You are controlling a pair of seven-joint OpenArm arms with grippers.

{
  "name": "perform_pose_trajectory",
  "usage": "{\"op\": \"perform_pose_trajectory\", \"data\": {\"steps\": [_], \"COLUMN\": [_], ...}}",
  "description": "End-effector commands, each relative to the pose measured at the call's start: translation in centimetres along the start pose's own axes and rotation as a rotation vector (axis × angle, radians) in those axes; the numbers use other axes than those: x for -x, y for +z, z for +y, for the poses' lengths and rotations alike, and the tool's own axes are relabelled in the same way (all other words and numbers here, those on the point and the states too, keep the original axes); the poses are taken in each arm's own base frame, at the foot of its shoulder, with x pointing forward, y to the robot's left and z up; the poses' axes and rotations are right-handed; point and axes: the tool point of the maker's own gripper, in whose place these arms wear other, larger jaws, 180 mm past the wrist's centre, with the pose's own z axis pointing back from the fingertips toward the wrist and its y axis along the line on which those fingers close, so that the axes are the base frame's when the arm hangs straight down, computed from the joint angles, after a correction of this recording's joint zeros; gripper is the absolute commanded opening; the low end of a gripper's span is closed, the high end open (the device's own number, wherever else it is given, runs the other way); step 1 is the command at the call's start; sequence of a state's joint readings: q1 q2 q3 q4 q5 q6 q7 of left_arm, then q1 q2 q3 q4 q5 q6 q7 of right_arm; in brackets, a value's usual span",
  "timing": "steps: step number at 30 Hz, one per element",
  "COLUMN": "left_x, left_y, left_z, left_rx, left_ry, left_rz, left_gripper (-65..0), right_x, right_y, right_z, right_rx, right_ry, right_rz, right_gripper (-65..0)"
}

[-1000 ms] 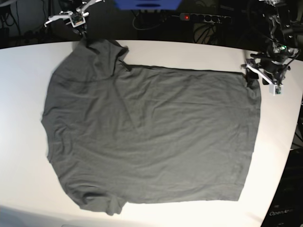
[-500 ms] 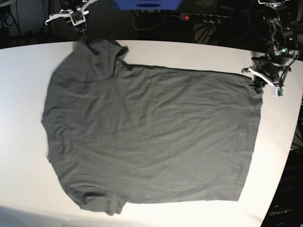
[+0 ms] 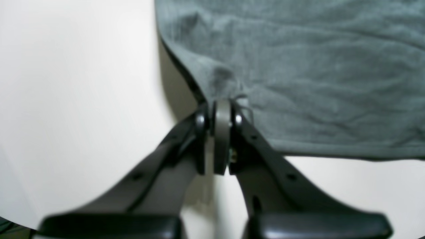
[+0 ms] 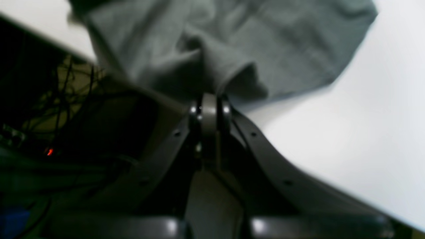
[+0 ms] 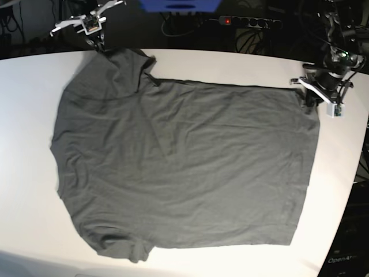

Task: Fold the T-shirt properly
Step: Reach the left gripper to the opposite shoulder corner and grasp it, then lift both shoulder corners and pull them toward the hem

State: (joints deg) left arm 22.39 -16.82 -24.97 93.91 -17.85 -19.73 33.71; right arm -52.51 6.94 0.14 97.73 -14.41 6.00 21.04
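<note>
The dark grey T-shirt (image 5: 184, 167) lies spread flat on the white table (image 5: 230, 63), its sleeves toward the left of the base view and its hem toward the right. At the hem's far right corner, my left gripper (image 5: 310, 98) is shut on the T-shirt; the left wrist view shows that gripper (image 3: 221, 111) pinching the raised cloth corner (image 3: 222, 79). My right gripper (image 5: 101, 46) is shut on the far sleeve at the table's back edge. In the right wrist view this gripper (image 4: 208, 101) clamps a bunched fold of the T-shirt (image 4: 232, 39).
Behind the table's back edge there are dark cables, a power strip (image 5: 245, 22) with a red light and a blue object (image 5: 179, 6). The table's curved right edge (image 5: 351, 173) runs close to my left gripper.
My left gripper has gone from open to shut on the hem corner and has shifted slightly. The right gripper stays shut on the sleeve and has moved it a little to the left and up.
</note>
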Motion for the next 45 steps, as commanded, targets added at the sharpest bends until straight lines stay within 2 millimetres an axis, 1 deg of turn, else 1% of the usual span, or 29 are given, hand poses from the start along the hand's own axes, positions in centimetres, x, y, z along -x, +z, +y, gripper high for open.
{"op": "perform_pose_trajectory", "data": {"steps": [1,4,6,8,10,12,15,17,20,26,29,33,35,37,39,45], "left_x": [-1.2,-1.1,-1.3,-1.4,-2.2,-3.0,-4.1,-4.8,-4.5,-4.5,-5.6,-6.5,-7.2,-7.7,-8.4,-10.1], "left_y": [0.3,0.5,0.7,0.9,1.1,1.5,1.9,2.1,2.0,1.9,1.8,1.5,1.4,1.6,1.8,1.6], "left_z": [0.3,0.5,1.2,1.9,2.1,1.9,1.6,1.3,0.8,1.0,1.0,1.6,1.8,2.7,3.1,3.5], "left_rx": [-0.003,-0.008,-0.028,-0.043,-0.050,-0.051,-0.047,-0.043,-0.040,-0.044,-0.044,-0.055,-0.060,-0.083,-0.094,-0.103], "left_ry": [-0.013,-0.010,-0.001,0.007,0.003,-0.008,-0.025,-0.034,-0.020,-0.020,-0.024,-0.042,-0.045,-0.031,-0.028,-0.037], "left_rz": [-0.037,-0.037,-0.046,-0.051,-0.072,-0.092,-0.120,-0.136,-0.136,-0.135,-0.158,-0.128,-0.129,-0.141,-0.154,-0.154], "left_gripper": [-62.6,-62.6,-62.6,-62.6,-62.6,-62.6,-62.6,-62.6,-62.6,-62.6,-62.6,-62.6,-62.6,-62.6,-62.6,-62.7], "right_x": [-0.9,-1.5,-1.5,-1.7,-2.1,-3.2,-4.5,-5.2,-6.0,-7.2,-7.7,-8.5,-8.9,-9.4,-9.7,-11.2], "right_y": [0.5,0.6,0.5,0.4,0.2,-0.4,-1.3,-2.1,-3.4,-5.5,-6.4,-8.0,-8.5,-8.9,-9.4,-10.6], "right_z": [-0.4,-1.2,-1.4,-2.2,-2.7,-3.3,-4.1,-4.1,-4.6,-5.8,-6.9,-8.0,-8.8,-9.3,-10.0,-12.0], "right_rx": [0.006,0.023,0.031,0.043,0.044,0.056,0.062,0.028,0.025,0.039,0.060,0.049,0.056,0.060,0.072,0.105], "right_ry": [0.007,0.020,0.023,0.040,0.055,0.068,0.084,0.088,0.094,0.110,0.119,0.144,0.149,0.153,0.158,0.192], "right_rz": [-0.032,-0.044,-0.046,-0.052,-0.068,-0.096,-0.094,-0.088,-0.084,-0.085,-0.083,-0.065,-0.064,-0.070,-0.063,-0.060], "right_gripper": [-64.6,-64.6,-64.6,-64.6,-64.6,-64.6,-64.6,-64.6,-64.6,-64.6,-64.6,-64.6,-64.6,-64.6,-64.6,-64.6]}}
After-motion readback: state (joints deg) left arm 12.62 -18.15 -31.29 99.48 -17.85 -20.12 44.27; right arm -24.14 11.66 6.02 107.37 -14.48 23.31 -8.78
